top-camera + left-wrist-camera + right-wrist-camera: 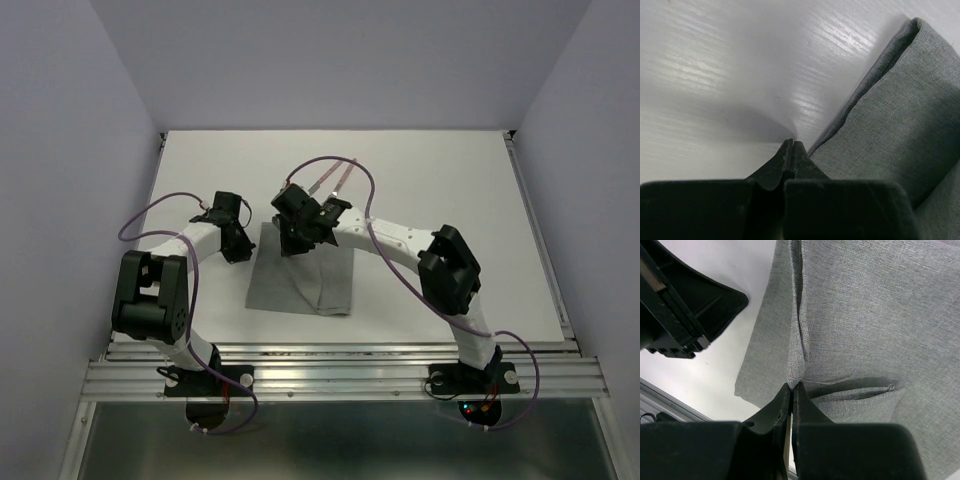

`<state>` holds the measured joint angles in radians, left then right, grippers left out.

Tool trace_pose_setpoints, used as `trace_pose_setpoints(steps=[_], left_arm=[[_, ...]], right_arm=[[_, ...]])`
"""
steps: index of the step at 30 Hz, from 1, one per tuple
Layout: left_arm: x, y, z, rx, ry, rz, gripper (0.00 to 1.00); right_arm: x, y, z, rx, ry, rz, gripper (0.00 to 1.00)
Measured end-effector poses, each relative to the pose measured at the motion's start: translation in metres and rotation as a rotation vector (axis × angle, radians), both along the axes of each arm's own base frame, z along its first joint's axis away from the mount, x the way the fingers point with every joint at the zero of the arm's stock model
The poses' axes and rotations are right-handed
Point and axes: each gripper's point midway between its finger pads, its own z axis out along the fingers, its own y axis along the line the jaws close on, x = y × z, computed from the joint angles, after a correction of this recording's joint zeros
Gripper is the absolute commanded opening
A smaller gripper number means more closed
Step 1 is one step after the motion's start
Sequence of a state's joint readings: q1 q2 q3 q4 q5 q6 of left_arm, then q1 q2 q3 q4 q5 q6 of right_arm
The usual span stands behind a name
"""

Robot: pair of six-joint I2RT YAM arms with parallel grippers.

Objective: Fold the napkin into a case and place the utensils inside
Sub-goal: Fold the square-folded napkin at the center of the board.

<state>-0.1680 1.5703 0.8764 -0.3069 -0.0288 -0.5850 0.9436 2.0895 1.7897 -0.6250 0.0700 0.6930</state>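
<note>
Right claw (pixel 792 386) is pinching a ridge at the far edge of the napkin (pixel 300 285) on the counter (pixel 450 200). Left claw (pixel 792 144), fingers together, is sitting beside its left edge. Thin cloth slipping free could undo the fold.

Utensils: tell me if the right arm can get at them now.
Probably not yet: the utensils lie bare just beyond it, but the right hand is shut on the napkin and must release first.

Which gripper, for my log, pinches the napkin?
The right gripper: its fingers pinch a crease in the grey cloth napkin; the left gripper closes beside its edge.
</note>
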Motion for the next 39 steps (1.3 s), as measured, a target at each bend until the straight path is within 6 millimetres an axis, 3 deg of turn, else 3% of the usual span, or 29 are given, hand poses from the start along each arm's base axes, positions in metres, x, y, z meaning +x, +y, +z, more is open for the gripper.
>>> trace_pose_setpoints(steps=[4,17,23,34,39], left_arm=[[-0.007,-0.006,-0.008,-0.032,0.020,-0.015,0.00],[-0.003,-0.011,-0.007,-0.060,0.002,-0.027,0.00],[-0.003,-0.012,-0.008,-0.064,0.000,-0.027,0.00],[-0.003,-0.014,-0.008,-0.075,-0.005,-0.031,0.00],[-0.002,-0.014,-0.008,-0.080,-0.010,-0.030,0.00]], right_arm=[[0.002,0.009,-0.002,0.008,0.005,0.003,0.01],[0.007,0.038,0.001,0.050,0.005,0.030,0.01],[0.003,0.043,-0.011,0.041,0.028,0.042,0.01],[0.002,0.058,-0.009,0.071,0.039,0.065,0.01],[0.002,0.064,-0.017,0.074,0.055,0.077,0.01]])
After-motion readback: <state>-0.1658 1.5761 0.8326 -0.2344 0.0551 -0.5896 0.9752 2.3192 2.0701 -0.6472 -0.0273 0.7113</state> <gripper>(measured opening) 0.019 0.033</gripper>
